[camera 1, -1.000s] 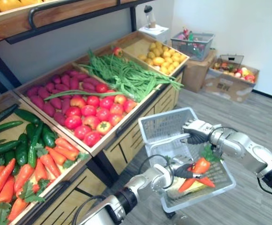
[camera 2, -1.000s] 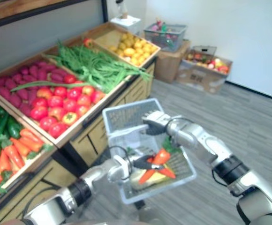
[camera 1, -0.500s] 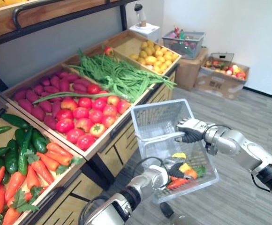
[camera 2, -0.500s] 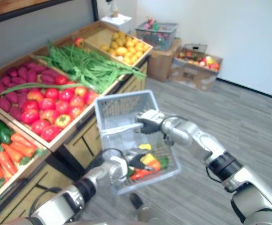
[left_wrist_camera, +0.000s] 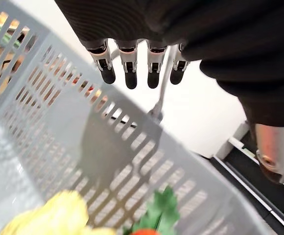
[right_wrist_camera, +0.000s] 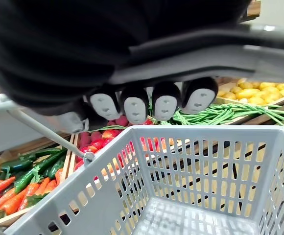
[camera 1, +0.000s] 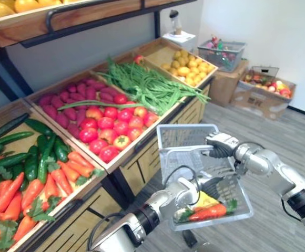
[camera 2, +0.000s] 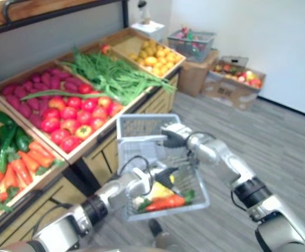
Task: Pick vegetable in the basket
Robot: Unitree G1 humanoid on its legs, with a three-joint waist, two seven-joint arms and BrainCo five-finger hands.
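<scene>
A grey plastic basket (camera 1: 186,129) hangs in front of the produce stand. My right hand (camera 1: 221,145) is shut on its handle (right_wrist_camera: 205,54), with the fingertips (right_wrist_camera: 134,105) curled over the bar. An orange carrot (camera 1: 209,211) with green leaves (left_wrist_camera: 156,215) lies on the basket floor beside a yellow vegetable (camera 1: 205,200). Inside the basket, just above the carrot, my left hand (camera 1: 211,187) is open, its fingers (left_wrist_camera: 127,68) straight and holding nothing.
The wooden stand to the left holds carrots (camera 1: 16,194), cucumbers (camera 1: 31,157), tomatoes (camera 1: 110,126), green beans (camera 1: 147,86) and yellow produce (camera 1: 189,63). Cardboard boxes (camera 1: 263,92) and another full basket (camera 1: 221,50) stand by the far wall. Grey floor lies to the right.
My left hand has let go of the carrot, which now lies in the basket, and its fingers have straightened. The camera has shifted; the right hand keeps its hold on the handle.
</scene>
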